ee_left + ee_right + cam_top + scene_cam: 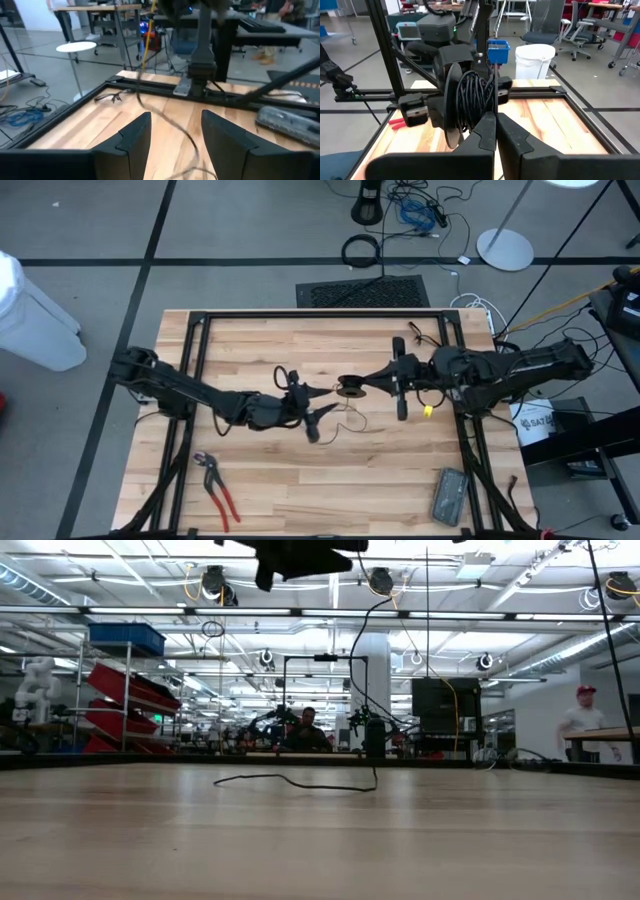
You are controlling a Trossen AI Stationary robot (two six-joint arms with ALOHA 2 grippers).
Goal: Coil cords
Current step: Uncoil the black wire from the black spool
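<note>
Left pincer [318, 412]: spread, empty, mid-desk, loose cord [350, 416] trailing beside. Right pincer [362, 385]: pressed together on the spool [465, 107], cord mostly wound. Advice: feed slack w/ light tension, keep turns inside flanges.

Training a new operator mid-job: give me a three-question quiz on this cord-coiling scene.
1. True or false: the left gripper is open.
2. What does the right gripper hold? A) pliers B) spool wound with cord C) nothing
3. Fill in: loose cord trails down onto the ____.

Key: 1 true; 2 B; 3 table. The pliers lie untouched near the table's front left.
</note>
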